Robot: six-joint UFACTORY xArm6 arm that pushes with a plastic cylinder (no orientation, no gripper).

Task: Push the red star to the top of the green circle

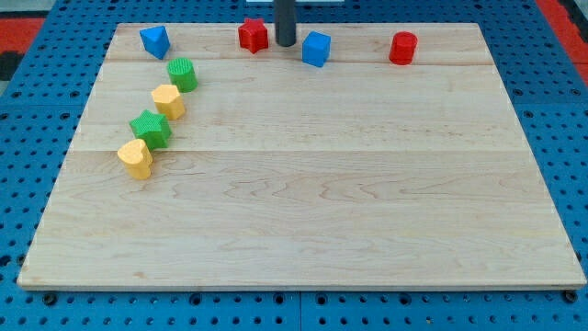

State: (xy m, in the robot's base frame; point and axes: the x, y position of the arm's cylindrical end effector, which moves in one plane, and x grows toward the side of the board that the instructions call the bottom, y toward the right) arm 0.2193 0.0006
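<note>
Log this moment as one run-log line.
tip: just right of red star | green circle: lower left of star, apart | star not yet above circle

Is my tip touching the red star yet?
No. In the camera view my tip stands right beside the red star, on the view's right, with a small gap visible.

On the worktop [303, 211], along the view's top run a triangle [154, 40], the star [254, 35], my tip [286, 44] just right of it, a cube [316, 49], then a cylinder [402, 48]. At the view's left, a diagonal descends: circle [182, 74], hexagon [168, 101], second star [150, 129], heart [136, 158].
</note>
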